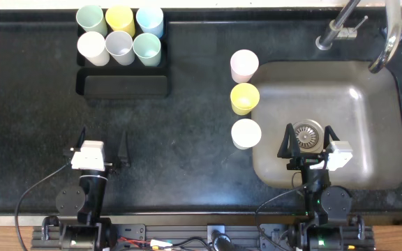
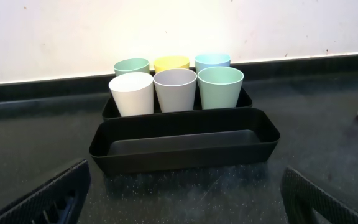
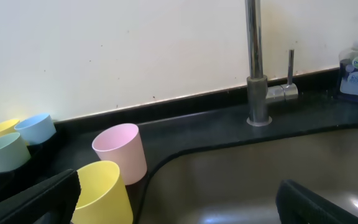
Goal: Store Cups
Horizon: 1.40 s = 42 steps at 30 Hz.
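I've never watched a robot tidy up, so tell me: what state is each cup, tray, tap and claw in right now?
Six cups, upright, stored in the back tray.
Back tray, full.
Front tray, empty.
Pink cup, upright on the counter, not stored.
Yellow cup, upright, not stored.
White cup, upright, not stored.
Tap, no water running.
Left gripper, open, holding nothing.
Right gripper, open, holding nothing.

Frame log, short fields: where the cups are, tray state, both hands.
stored cups: six, upright in the back tray
front tray: empty
loose: pink cup, yellow cup, white cup, in a row on the counter beside the sink
left hand: open, holds nothing, facing the front tray
right hand: open, holds nothing, over the sink
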Each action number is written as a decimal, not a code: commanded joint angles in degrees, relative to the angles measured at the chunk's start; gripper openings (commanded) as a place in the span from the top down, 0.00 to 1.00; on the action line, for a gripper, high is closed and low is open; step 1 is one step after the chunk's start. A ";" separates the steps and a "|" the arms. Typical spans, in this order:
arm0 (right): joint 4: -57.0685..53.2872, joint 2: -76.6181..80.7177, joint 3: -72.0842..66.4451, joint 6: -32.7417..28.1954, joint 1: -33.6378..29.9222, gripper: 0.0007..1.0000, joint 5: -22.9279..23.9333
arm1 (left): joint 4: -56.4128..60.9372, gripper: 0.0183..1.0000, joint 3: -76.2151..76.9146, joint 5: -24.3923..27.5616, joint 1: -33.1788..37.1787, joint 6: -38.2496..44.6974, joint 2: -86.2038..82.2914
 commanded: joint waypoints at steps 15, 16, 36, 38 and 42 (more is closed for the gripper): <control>0.22 -0.63 -0.76 0.24 0.28 0.00 -0.37 | -0.31 0.00 -0.15 -2.69 0.39 -0.33 -0.44; 0.22 -0.63 -0.76 0.22 0.28 0.00 -0.37 | -0.33 0.00 -0.15 -2.69 0.39 -0.33 -0.44; 0.22 -0.63 -0.76 0.24 0.28 0.00 -0.37 | -36.02 0.00 83.73 21.84 -3.74 -20.26 77.59; 0.22 -0.63 -0.76 0.22 0.28 0.00 -0.37 | -45.33 0.00 103.25 17.92 -8.90 -20.48 91.41; 0.22 -0.63 -0.76 0.22 0.28 0.00 -0.37 | -61.37 0.00 144.43 7.87 -21.64 -26.08 119.78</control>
